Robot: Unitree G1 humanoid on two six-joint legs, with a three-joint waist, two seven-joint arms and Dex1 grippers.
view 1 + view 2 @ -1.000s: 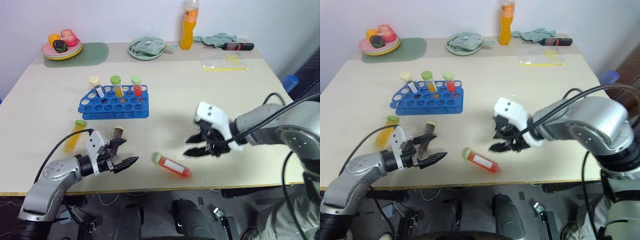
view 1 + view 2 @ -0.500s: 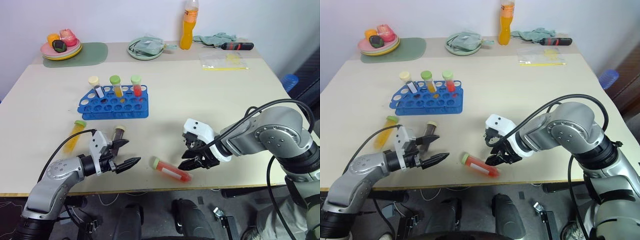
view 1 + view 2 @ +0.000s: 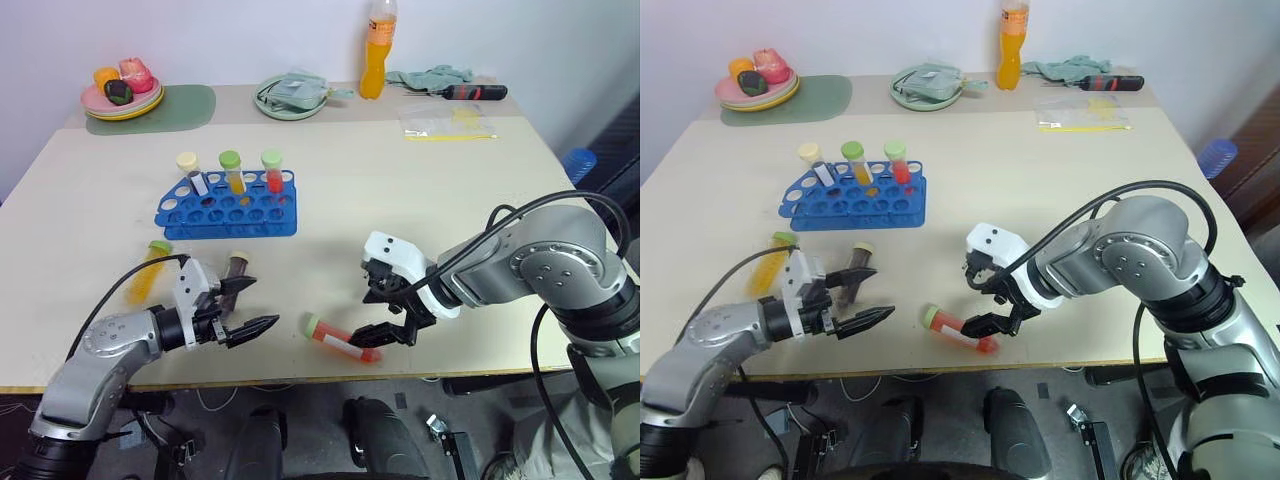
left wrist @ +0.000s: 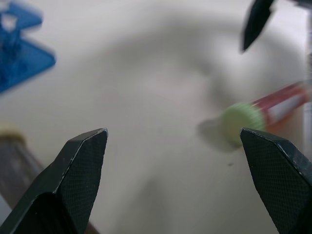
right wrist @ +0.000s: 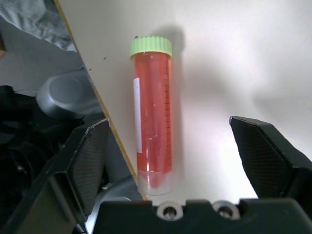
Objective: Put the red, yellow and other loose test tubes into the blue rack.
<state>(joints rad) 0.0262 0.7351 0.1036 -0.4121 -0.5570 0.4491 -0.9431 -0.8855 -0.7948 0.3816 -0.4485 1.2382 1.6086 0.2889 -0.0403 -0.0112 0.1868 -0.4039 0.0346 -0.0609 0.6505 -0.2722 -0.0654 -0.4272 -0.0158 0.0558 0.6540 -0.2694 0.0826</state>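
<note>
Here the right gripper stands with its jaws spread wide over the red test tube, which lies flat at the table's near edge, green cap toward the left gripper, itself wide open just above the tabletop. Beside that gripper a dark tube lies partly hidden behind its fingers, and a yellow tube is blurred. Farther back, the blue rack holds three upright tubes.

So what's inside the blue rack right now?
Three capped tubes stand in the blue rack's back row: cream-capped, green-capped with yellow contents, green-capped with red contents. The other holes look empty; the tubes' lower ends are hidden.
</note>
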